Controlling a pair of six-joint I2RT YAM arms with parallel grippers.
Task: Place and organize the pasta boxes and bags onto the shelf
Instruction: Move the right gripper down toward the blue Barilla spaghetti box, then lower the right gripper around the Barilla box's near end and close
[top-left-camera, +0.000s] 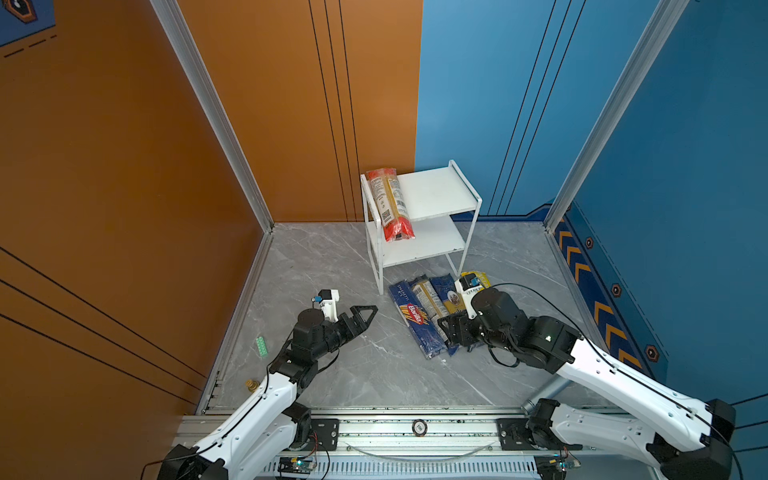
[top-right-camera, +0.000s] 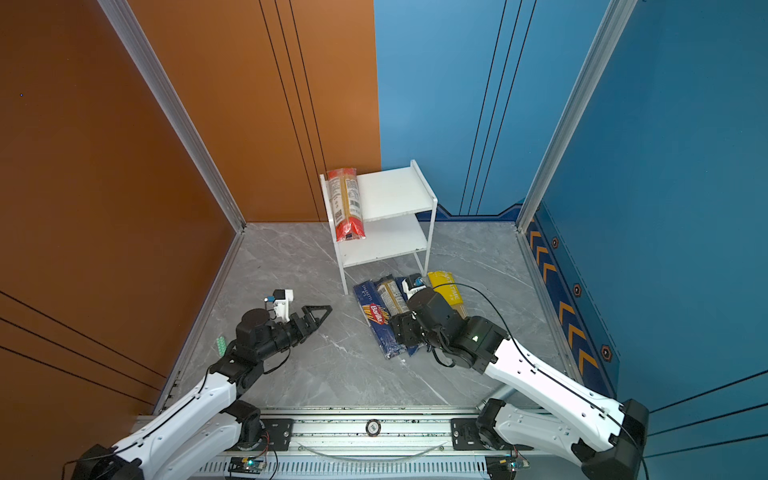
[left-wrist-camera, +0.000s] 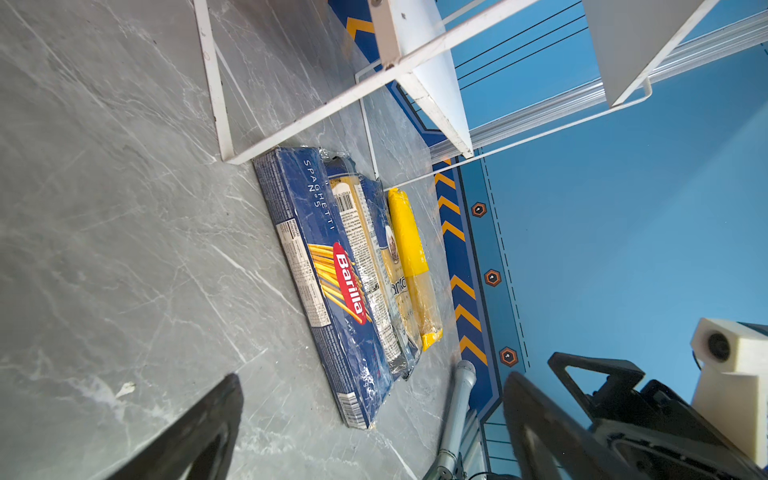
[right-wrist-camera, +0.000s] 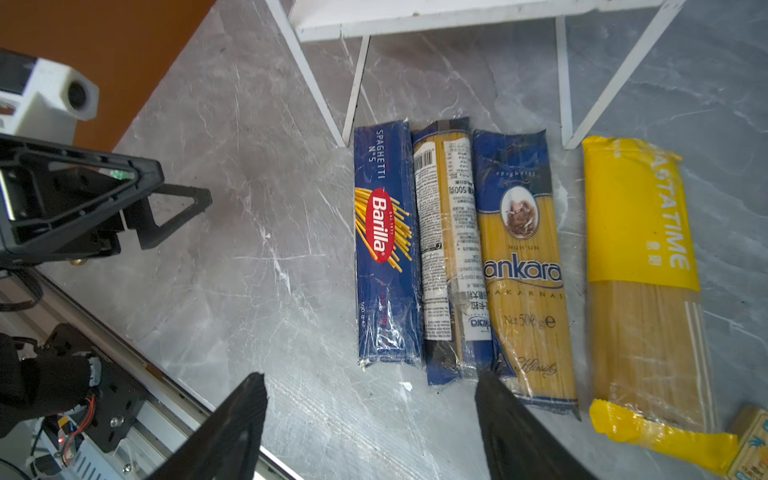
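Observation:
The white two-tier shelf (top-left-camera: 440, 193) (top-right-camera: 395, 195) stands at the back, and a red-ended clear pack (top-left-camera: 390, 203) (top-right-camera: 347, 205) lies along the left side of its top board. Several packs lie side by side on the floor in front of it: dark blue Barilla (right-wrist-camera: 384, 249) (top-left-camera: 415, 320), clear with dark-blue ends (right-wrist-camera: 449, 249), blue-yellow with a portrait (right-wrist-camera: 523, 266) and bright yellow (right-wrist-camera: 640, 249) (top-right-camera: 446, 286). My right gripper (right-wrist-camera: 371, 376) (top-left-camera: 451, 332) hovers open just short of the near ends of the Barilla and clear packs, holding nothing. Left of the packs, my left gripper (top-left-camera: 365, 313) (left-wrist-camera: 373, 376) is open and empty.
Orange wall on the left, blue wall on the right and behind the shelf. A small green block (top-left-camera: 262, 346) lies just inside the floor's left rim. A small printed box (right-wrist-camera: 752, 440) sits beside the yellow pack's near end. An aluminium rail (top-left-camera: 374, 428) runs along the front.

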